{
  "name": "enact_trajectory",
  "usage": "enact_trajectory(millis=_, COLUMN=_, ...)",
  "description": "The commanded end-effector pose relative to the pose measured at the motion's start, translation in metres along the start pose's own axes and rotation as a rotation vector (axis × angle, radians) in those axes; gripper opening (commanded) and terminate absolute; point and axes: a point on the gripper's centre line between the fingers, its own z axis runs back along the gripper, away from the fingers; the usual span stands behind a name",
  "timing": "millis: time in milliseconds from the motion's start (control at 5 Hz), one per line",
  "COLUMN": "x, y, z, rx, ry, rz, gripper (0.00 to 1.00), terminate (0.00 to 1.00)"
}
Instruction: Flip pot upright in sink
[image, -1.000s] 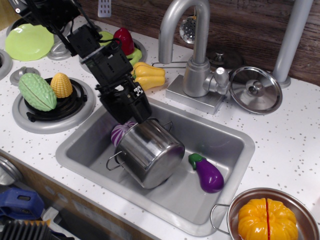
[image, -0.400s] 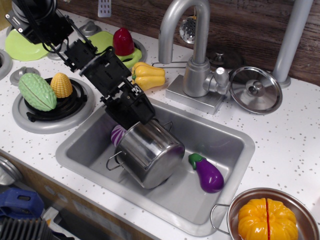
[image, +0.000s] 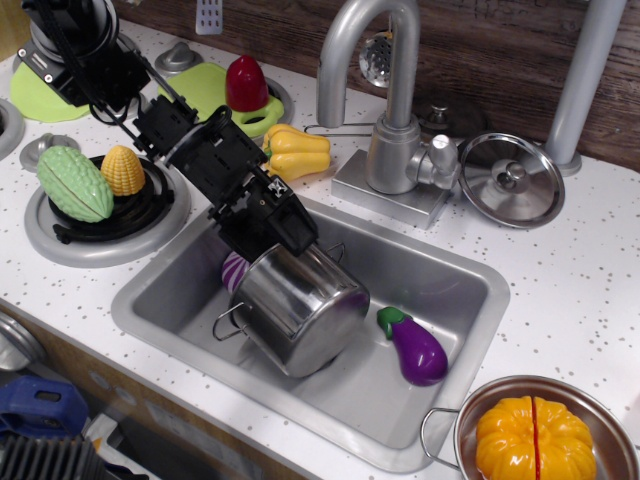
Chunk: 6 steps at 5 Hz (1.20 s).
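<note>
The shiny steel pot (image: 300, 305) lies tilted in the sink (image: 450, 285), its base facing the front right and its mouth turned up toward the back left. One wire handle sticks out at its lower left. My black gripper (image: 284, 243) reaches down from the upper left and sits at the pot's upper rim, apparently shut on it. The fingertips are hidden behind the pot's wall.
A purple eggplant (image: 417, 347) lies in the sink right of the pot, and a purple-white vegetable (image: 234, 268) sits behind it. The faucet (image: 390, 120) and a flat lid (image: 512, 180) stand behind the sink. A pan with a pumpkin (image: 533, 437) is at front right.
My arm's upper links have swung left and back and the wrist has rotated, moving the gripper slightly right along the rim. The pot has stayed tilted in the same place.
</note>
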Motion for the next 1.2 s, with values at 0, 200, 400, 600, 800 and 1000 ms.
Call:
enact_trajectory(millis=0, x=0.002, y=-0.007, z=0.002, rx=-0.004, ry=-0.032, rz=-0.008, gripper=1.0, terminate=0.0)
enact_trajectory(millis=200, x=0.002, y=-0.007, z=0.002, rx=-0.003, ry=-0.036, rz=-0.002, gripper=0.0, terminate=0.0)
enact_trajectory(millis=400, x=0.002, y=-0.006, z=0.003, rx=-0.008, ry=-0.033, rz=-0.007, gripper=0.0, terminate=0.0)
enact_trajectory(millis=600, x=0.005, y=-0.011, z=0.013, rx=-0.056, ry=0.012, rz=0.016, gripper=0.0, terminate=0.0)
enact_trajectory(millis=800, x=0.005, y=-0.015, z=0.01, rx=0.049, ry=-0.007, rz=0.013, gripper=0.0, terminate=0.0)
enact_trajectory(millis=1000, x=0.003, y=-0.025, z=0.004, rx=0.177, ry=-0.044, rz=0.036, gripper=0.0, terminate=0.0)
